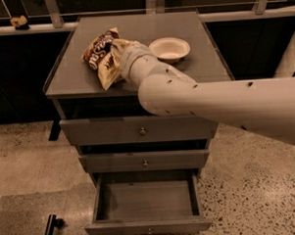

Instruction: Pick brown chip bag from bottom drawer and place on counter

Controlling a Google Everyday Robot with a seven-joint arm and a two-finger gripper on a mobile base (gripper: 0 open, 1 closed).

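Your gripper (116, 51) over the counter (206, 63), at the brown chip bag (96, 49), grip you cannot tell, bottom drawer (146, 202) open below.

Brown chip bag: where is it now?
Camera view: brown chip bag is on the left half of the counter, left of the white bowl, with the gripper at its right edge.

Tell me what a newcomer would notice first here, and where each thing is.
The big white arm sweeps in from the right, its gripper at the brown chip bag on the left part of the counter, beside a white bowl. Below, the bottom drawer stands pulled open.
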